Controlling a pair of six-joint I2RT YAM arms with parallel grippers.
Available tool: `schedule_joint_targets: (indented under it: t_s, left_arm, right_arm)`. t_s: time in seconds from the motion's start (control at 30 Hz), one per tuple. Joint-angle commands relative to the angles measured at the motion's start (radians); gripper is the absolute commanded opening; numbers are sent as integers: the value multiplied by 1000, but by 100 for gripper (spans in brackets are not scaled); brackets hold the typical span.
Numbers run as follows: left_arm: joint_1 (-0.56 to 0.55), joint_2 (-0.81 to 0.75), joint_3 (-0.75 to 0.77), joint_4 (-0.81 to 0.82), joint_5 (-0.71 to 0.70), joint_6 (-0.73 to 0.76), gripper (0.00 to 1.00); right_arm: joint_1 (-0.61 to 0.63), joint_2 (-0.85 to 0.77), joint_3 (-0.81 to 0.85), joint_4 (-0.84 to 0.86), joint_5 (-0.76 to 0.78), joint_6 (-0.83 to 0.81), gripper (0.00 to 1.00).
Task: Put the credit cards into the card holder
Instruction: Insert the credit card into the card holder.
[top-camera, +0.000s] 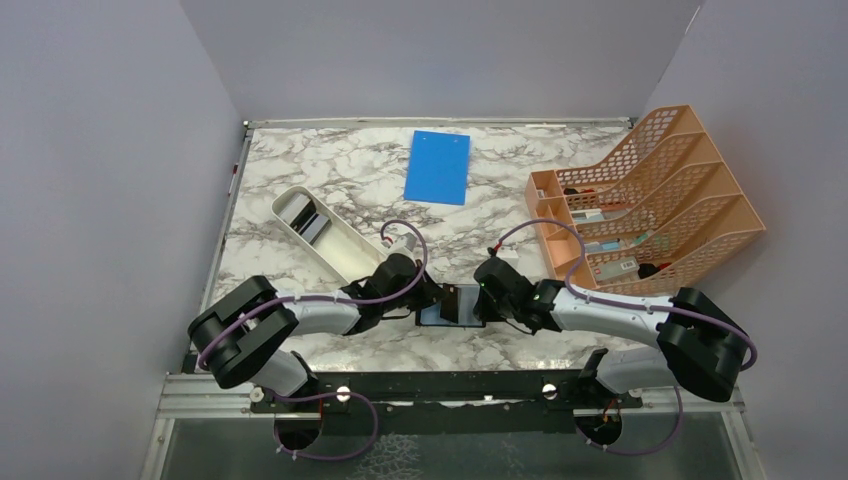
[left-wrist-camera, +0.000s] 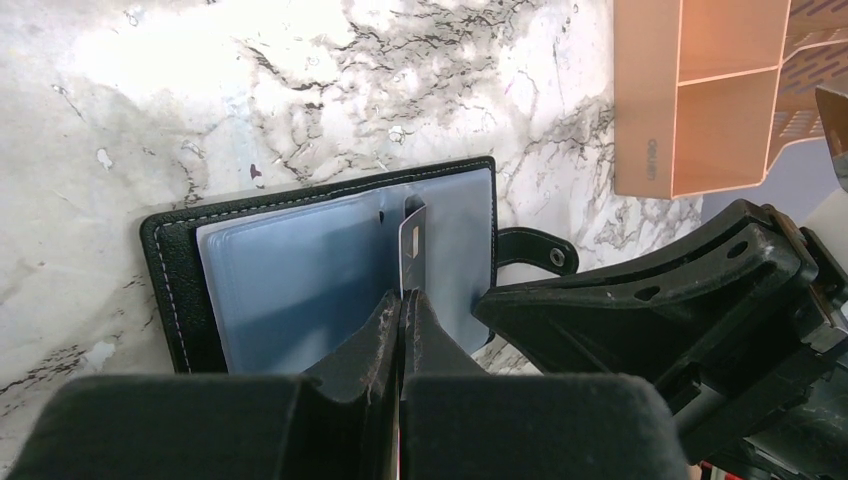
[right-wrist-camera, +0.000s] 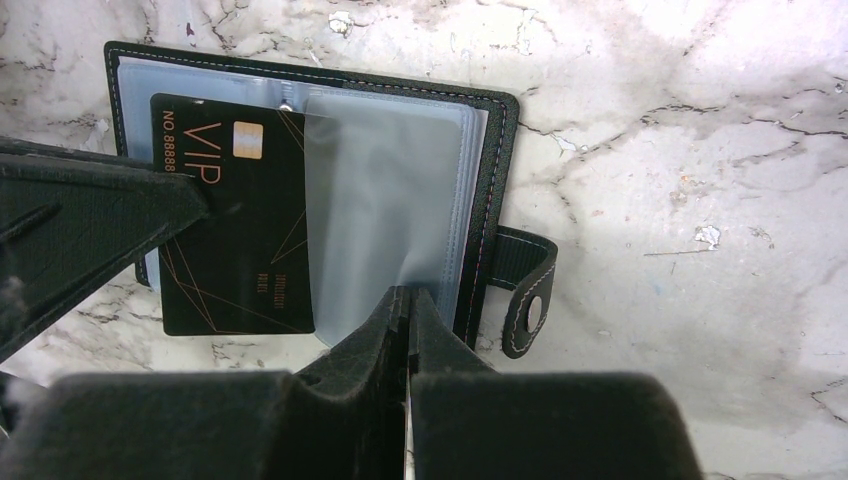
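Card holder (right-wrist-camera: 495, 190), black stitched leather with snap tab (right-wrist-camera: 525, 290) and clear plastic sleeves (right-wrist-camera: 390, 200), lies open on the veined marble table (right-wrist-camera: 700, 150), near centre. Left gripper (left-wrist-camera: 403, 300), reaching in from the left, is clamped on a black VIP credit card (right-wrist-camera: 240, 250) overlapping one sleeve. Right gripper (right-wrist-camera: 408, 297), opposite, is pinched closed on a sleeve edge of the card holder.

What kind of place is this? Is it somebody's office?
Probably a robot test booth dressed like a desk: plain grey walls around a marble-patterned tabletop, an orange mesh file rack, two black-and-white robot arms.
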Motion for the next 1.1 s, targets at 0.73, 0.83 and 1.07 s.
schedule_joint_targets:
  t_s: [0.73, 0.83, 1.07]
  left_arm:
    - [-17, 18, 2, -1, -84, 57, 9]
    - [-18, 17, 2, -1, -81, 58, 12]
    - [-21, 24, 8, -1, -61, 55, 19]
  right_arm:
    - [-2, -48, -2, -97, 34, -2, 15]
    - [-2, -67, 11, -121, 42, -5, 17]
    - [-2, -79, 17, -145, 70, -10, 20]
